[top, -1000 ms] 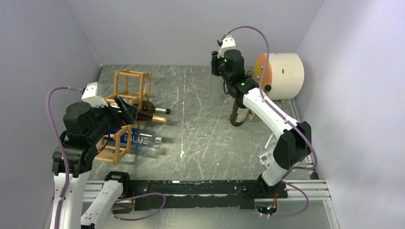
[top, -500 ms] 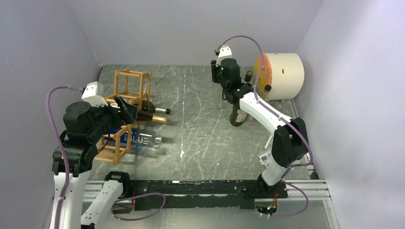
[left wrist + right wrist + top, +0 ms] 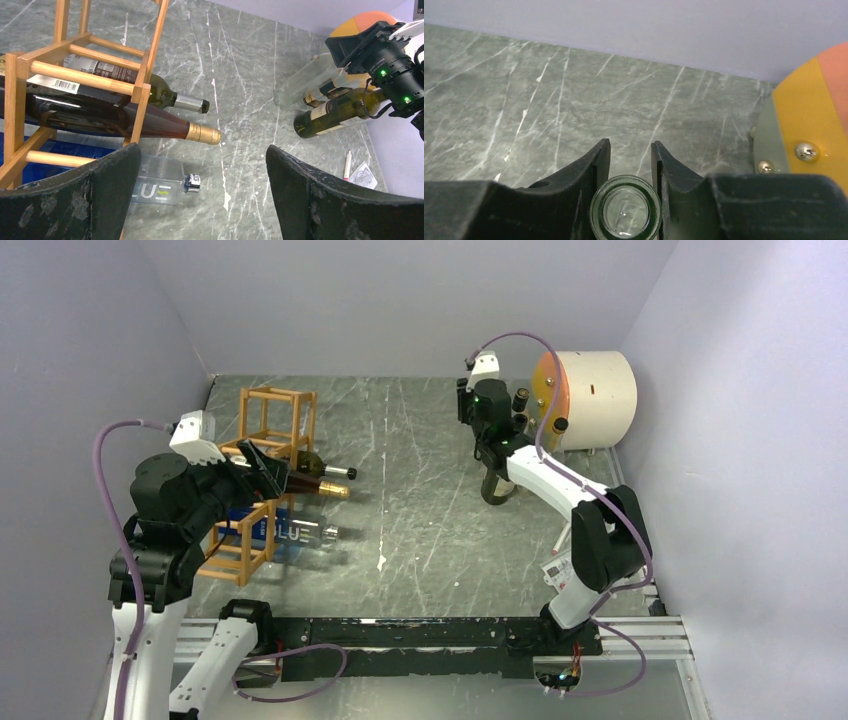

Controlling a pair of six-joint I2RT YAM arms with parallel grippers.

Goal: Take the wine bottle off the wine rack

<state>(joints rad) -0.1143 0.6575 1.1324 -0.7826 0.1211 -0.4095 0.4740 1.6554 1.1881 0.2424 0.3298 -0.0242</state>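
Lavender walls are closing in on three sides of a grey-green marbled tabletop (image 3: 430, 440), which is streaked with white veins and catching a dull sheen. At the left of the top view, the wine rack (image 3: 85, 80) is standing on this surface. Two bottles are lying in its cells with their necks poking toward the centre of the frame: a green bottle with a silver cap (image 3: 330, 472) and, just below it, a dark bottle with a gold cap (image 3: 325, 489). A clear bottle with a blue label (image 3: 295, 533) is also lying in the rack, in a cell below those two. The left gripper (image 3: 202, 150) is hovering beside the rack with its jaws spread wide, gripping nothing. At the upper right, near a cream drum with an orange-and-yellow face (image 3: 595, 385), the right gripper (image 3: 630, 150) is clamping tight around the neck of the wine bottle (image 3: 497, 485). That bottle is standing upright, well apart from the rack; whether its base is touching the table cannot be told.
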